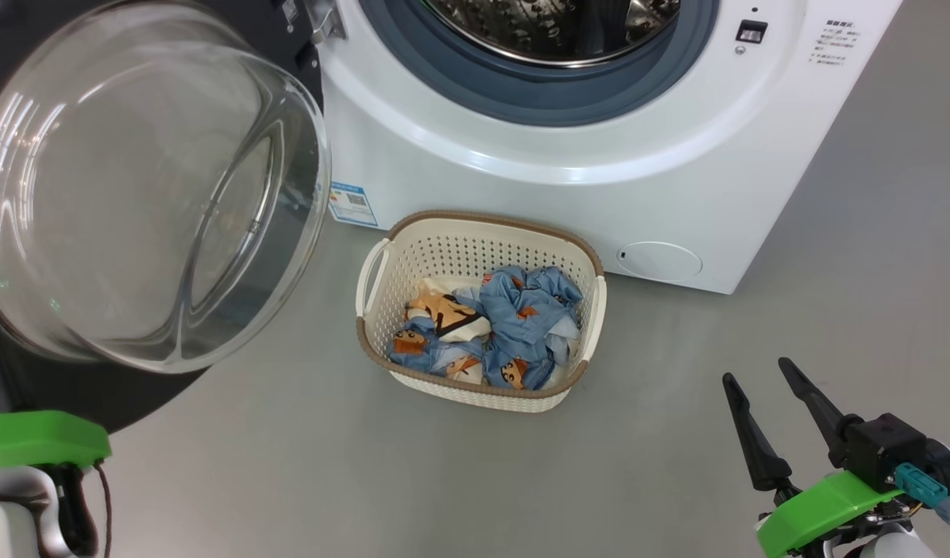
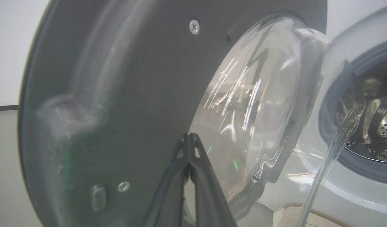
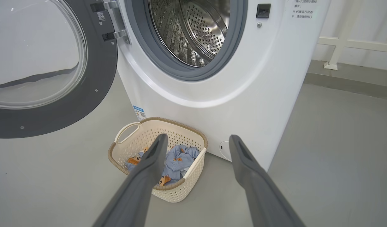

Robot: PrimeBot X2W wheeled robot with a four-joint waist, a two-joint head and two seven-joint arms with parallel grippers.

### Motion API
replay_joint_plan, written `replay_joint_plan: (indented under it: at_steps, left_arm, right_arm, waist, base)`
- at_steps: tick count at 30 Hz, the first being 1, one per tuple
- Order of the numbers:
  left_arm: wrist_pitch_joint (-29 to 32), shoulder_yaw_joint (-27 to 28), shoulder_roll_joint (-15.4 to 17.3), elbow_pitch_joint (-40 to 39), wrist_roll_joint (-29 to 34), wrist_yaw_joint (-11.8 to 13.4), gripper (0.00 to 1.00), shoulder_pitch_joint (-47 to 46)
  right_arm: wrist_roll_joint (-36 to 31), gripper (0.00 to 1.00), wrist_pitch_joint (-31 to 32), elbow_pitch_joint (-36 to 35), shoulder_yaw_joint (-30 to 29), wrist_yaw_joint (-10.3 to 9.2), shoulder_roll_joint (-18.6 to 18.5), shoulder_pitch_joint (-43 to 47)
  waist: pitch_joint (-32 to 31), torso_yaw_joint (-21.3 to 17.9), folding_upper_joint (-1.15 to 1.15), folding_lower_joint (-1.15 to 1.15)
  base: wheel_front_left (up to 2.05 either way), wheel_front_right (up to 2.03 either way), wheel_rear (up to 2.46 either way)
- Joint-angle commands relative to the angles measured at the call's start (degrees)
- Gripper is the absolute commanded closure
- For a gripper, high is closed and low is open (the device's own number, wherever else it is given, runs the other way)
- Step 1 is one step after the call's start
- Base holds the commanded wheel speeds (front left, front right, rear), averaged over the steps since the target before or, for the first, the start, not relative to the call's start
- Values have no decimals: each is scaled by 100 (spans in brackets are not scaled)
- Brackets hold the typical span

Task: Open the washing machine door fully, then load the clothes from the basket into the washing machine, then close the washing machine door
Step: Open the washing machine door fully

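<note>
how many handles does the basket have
2. The left handle is on the basket side nearest the washing machine door; the right handle is on the opposite side. None looks hidden.

Left arm, jaws tight together; right arm low at the right, jaws wide apart

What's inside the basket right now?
In the basket lies a crumpled pile of clothes: light blue pieces with orange-brown prints and one cream piece with dark trim. The pile covers most of the basket's floor, so anything beneath it cannot be seen.
</note>
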Motion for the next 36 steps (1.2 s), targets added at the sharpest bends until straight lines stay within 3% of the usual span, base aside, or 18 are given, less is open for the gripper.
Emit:
replay_joint_plan:
  at_steps: [1, 11, 25, 28, 29, 31, 36]
  left_arm:
    - [-34, 187, 120, -380, 129, -61, 100, 120]
    - [-34, -21, -162, -1334, 419, -247, 100, 428]
    - [-34, -579, -312, -1777, 622, -462, 100, 893]
    - [-34, -626, -326, -1731, 624, -477, 50, 1099]
    - [-34, -646, -330, -1721, 628, -482, 24, 1173]
    - [-34, -692, -343, -1722, 614, -483, 0, 1334]
    - [-34, -759, -365, -1751, 548, -459, 0, 1666]
  right_arm:
    - [19, 0, -95, -73, 139, 9, 7, -144]
    - [56, 0, -203, 120, 157, 9, 176, -107]
    - [41, 0, -235, 143, 138, 9, 363, -35]
    - [29, 0, -236, 109, 119, 9, 415, 13]
    - [28, 0, -236, 95, 109, 9, 428, 30]
    - [25, 0, -236, 65, 82, 9, 450, 75]
    - [54, 0, -236, -15, -33, 9, 494, 157]
  waist:
    - [-65, -40, 0, 0]
    - [-297, -260, 0, 0]
    - [-560, -890, 0, 0]
    - [-639, -1114, 0, 0]
    - [-666, -1191, 0, 0]
    - [-725, -1350, 0, 0]
    - [-820, -1671, 0, 0]
  base:
    - [0, 0, 0]
    - [0, 0, 0]
    - [0, 0, 0]
    - [0, 0, 0]
    - [0, 0, 0]
    - [0, 0, 0]
    - [0, 0, 0]
